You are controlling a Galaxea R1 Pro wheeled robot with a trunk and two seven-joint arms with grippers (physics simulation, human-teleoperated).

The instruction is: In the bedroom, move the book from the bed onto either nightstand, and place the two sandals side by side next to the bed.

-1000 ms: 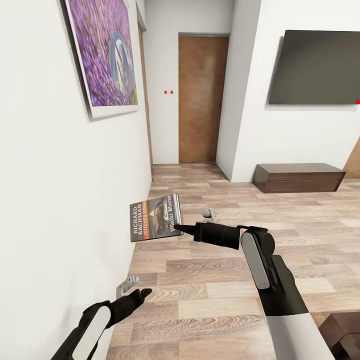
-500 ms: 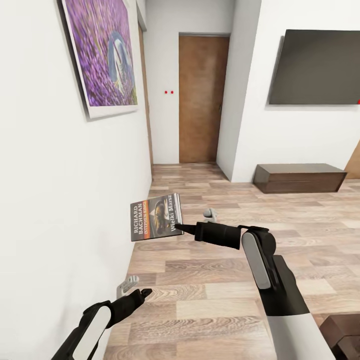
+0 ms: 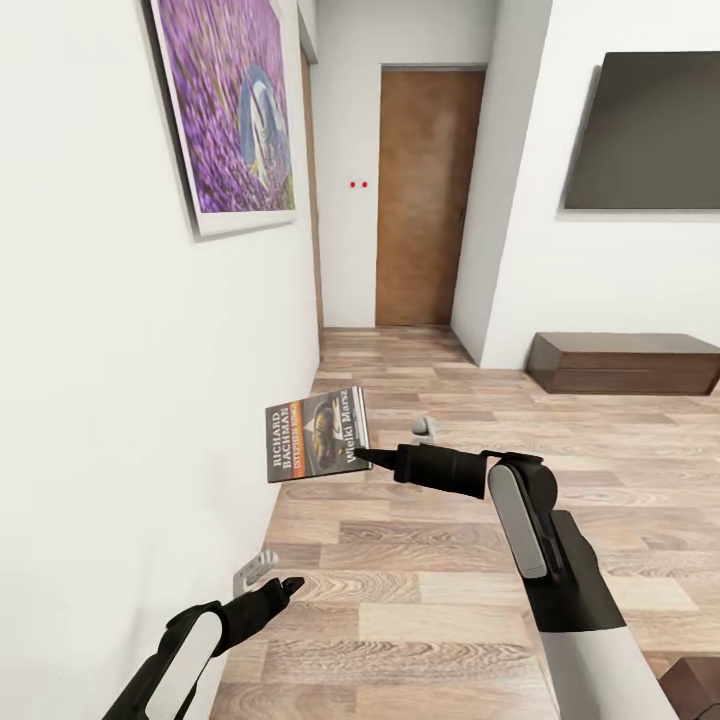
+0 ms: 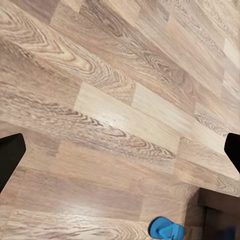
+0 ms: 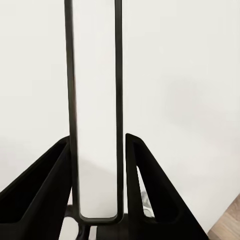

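The book, a thin paperback with a dark cover, orange band and white lettering, hangs in the air beside the white wall. My right gripper is shut on its lower edge. In the right wrist view the book shows edge-on, clamped between the two black fingers. My left gripper hangs low near the wall, over the wooden floor. Its fingertips stand far apart in the left wrist view, open with nothing between them. One bright blue sandal lies on the floor there.
A white wall with a purple painting runs close along my left. Ahead are a brown door, a wall-mounted dark screen and a long low dark-brown cabinet. Wooden floor spreads in front.
The whole head view has shifted, so the camera has turned slightly left. The book stays in my right gripper and both arms hold their pose.
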